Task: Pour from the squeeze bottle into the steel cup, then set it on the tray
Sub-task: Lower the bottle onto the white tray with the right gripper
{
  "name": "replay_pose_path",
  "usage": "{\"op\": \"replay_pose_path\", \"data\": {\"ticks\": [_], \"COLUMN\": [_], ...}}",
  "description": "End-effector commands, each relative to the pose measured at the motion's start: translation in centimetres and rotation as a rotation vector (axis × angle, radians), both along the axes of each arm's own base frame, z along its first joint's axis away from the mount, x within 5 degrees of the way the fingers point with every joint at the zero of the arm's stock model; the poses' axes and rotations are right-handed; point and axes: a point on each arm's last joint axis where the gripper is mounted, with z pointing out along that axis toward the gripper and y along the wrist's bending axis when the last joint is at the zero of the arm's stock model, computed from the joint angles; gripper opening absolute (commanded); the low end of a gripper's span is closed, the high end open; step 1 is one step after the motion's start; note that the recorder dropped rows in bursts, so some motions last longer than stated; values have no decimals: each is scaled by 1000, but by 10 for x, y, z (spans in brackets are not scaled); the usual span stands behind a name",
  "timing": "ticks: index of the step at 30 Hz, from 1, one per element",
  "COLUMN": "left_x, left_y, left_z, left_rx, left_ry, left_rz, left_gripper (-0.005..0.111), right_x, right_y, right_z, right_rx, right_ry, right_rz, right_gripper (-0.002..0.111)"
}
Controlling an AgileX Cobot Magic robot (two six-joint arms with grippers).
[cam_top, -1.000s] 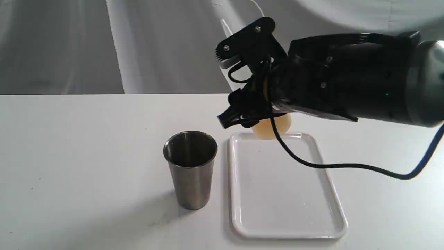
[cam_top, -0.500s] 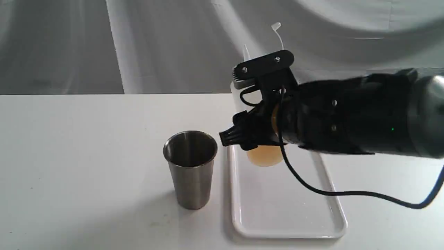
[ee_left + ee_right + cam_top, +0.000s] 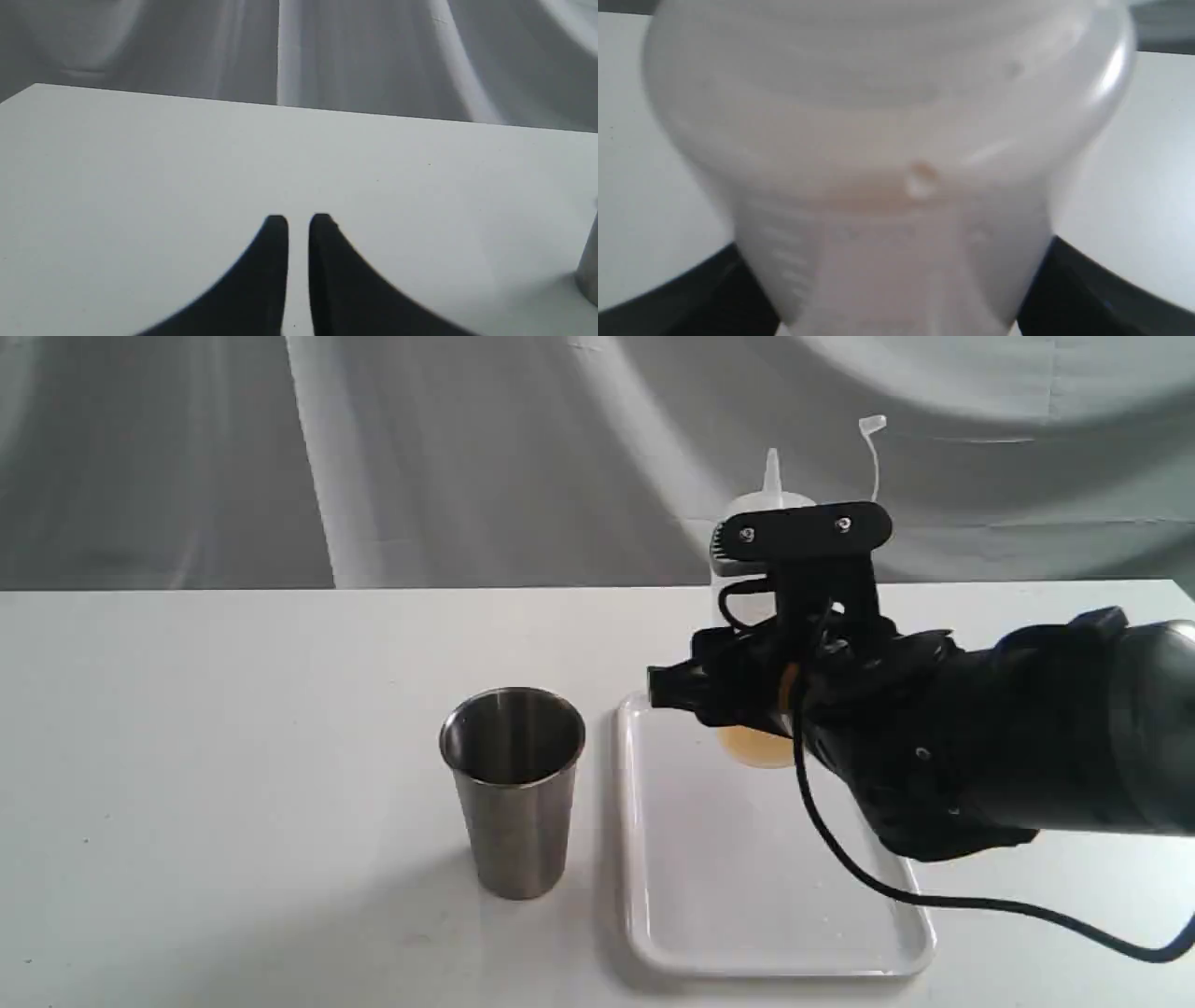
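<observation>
One second ago tilted, the translucent whitish plastic squeeze bottle (image 3: pixel 754 745) now stands upright right of centre, clamped in the right gripper (image 3: pixel 709 614), over the flat white rectangular tray (image 3: pixel 635 896); contact unclear. The pour into the shiny steel cup (image 3: pixel 513 784) looks finished. The left gripper (image 3: pixel 298 224) is nearly closed and empty.

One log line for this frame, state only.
phase: placing | right gripper: shut on squeeze bottle, upright over tray, contact unclear | steel cup: upright beside tray | left gripper: empty
</observation>
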Motion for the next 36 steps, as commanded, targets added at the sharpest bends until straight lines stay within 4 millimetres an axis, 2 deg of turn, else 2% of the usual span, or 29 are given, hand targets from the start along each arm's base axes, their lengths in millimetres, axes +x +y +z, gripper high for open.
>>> {"op": "replay_pose_path", "data": {"ticks": [1, 4, 9, 19, 33, 36], "left_x": [0, 0, 0, 0, 0, 0], "left_y": [0, 0, 0, 0, 0, 0], "left_z": [-2, -2, -2, -2, -2, -2], "left_rx": [-7, -7, -7, -7, -7, -7], "left_ry": [8, 8, 8, 8, 8, 8], "left_rz": [-4, -4, -4, -4, -4, -4], "left_gripper": [8, 8, 8, 8, 8, 8], "right_x": [5, 8, 11, 25, 23, 28], "right_y": [-17, -29, -35, -25, -12, -9], "right_z": [8, 8, 6, -31, -44, -42], "right_rx": [27, 26, 38, 2, -26, -18], "right_ry": [-50, -51, -37, 45, 71, 63], "right_rz": [-80, -113, -117, -102, -68, -62], "right_gripper": [0, 0, 0, 0, 0, 0]}}
